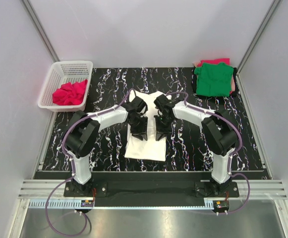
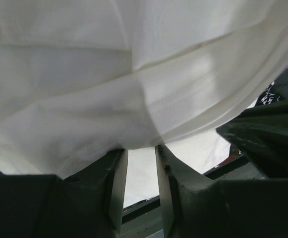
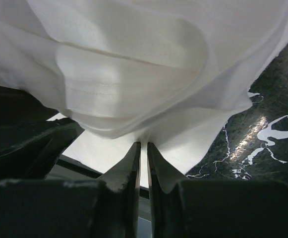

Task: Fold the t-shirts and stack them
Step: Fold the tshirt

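Both left gripper (image 2: 141, 149) and right gripper (image 3: 144, 145) pinch the white t-shirt (image 1: 144, 148) between narrow jaws.

Robot lab cell: white walls (image 1: 148, 29), aluminium rails (image 1: 153, 187), marbled tabletop (image 1: 109, 153).

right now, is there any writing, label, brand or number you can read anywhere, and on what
None: no text can be read in any view.
The white shirt, green shirt, red shirt and basket are plain.
The small board by the left arm's base is too small to read.
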Controlling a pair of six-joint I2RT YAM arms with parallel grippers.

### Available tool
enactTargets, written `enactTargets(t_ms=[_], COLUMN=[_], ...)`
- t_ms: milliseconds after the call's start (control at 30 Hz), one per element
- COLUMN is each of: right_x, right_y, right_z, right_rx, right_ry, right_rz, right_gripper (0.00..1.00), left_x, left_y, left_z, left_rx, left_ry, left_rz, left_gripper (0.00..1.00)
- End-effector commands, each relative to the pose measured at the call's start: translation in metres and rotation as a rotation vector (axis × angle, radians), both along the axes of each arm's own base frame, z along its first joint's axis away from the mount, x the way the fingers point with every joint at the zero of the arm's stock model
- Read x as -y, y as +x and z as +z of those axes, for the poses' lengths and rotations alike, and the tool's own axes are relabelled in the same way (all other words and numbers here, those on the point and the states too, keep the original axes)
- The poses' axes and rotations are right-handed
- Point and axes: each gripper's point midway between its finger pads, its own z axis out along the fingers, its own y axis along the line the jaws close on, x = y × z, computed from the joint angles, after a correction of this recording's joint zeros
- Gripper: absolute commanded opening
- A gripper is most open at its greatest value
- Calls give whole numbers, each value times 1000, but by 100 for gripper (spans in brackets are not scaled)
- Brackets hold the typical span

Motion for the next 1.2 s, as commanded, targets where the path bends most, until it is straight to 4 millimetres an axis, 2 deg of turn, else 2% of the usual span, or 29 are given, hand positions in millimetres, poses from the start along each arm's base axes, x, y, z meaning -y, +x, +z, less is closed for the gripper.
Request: enactTargets(t_ms=[0,100,267,433,600,767,900,1167], right_x=[-8,-5,-4,-11,-20,-25,-17,8], right_y=[-7,-7,5,24,47,61,79,99], right_z=[-6,-8,-10,-9,-11,-12,-1,15], right_rx=[-15,-11,22,55,93,110,134,166], right_ry=[18,5,-29,-45,-62,-79,-79,-105], right_rz=[12,11,30,36,36,55,50,35], right_gripper=[15,15,15,14,14,14,14,15], left_x=[5,2,-6,-20,-26,-29,-32,-36], left_y=[30,37,49,63,75,81,88,108], left_z=[8,7,11,15,17,16,17,14], left_rx=[84,95,119,143,163,163,173,199], left_ry=[0,16,31,64,82,84,87,112], left_rz=[36,51,79,115,120,123,127,146], left_gripper=[32,32,32,32,32,32,32,32])
